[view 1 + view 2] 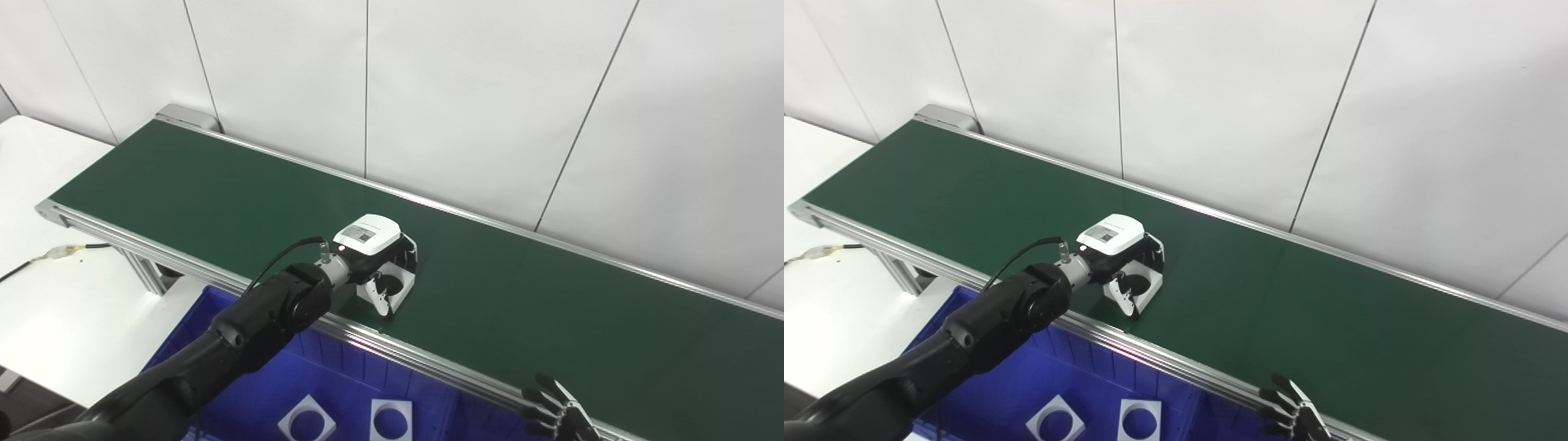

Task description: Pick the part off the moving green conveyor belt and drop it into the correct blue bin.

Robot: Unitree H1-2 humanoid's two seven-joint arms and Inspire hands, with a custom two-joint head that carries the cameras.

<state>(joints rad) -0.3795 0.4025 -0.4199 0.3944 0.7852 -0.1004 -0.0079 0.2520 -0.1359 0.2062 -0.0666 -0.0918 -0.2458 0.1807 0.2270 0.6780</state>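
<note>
A white square part with a round hole [395, 289] sits near the front edge of the green conveyor belt [202, 190]. My left hand [370, 248], with its white back cover up, is over the part. Its dark fingers are closed around the part's far and near sides. I cannot tell whether the part is lifted off the belt. My right hand [560, 411] is open with its fingers spread, low at the belt's front rail on the right, and holds nothing.
A blue bin [257, 392] stands below the belt's front rail and holds two white square parts with round holes [306, 421] [390, 419]. A white table [37, 184] with a cable [61, 250] is at the left. A white panelled wall runs behind the belt.
</note>
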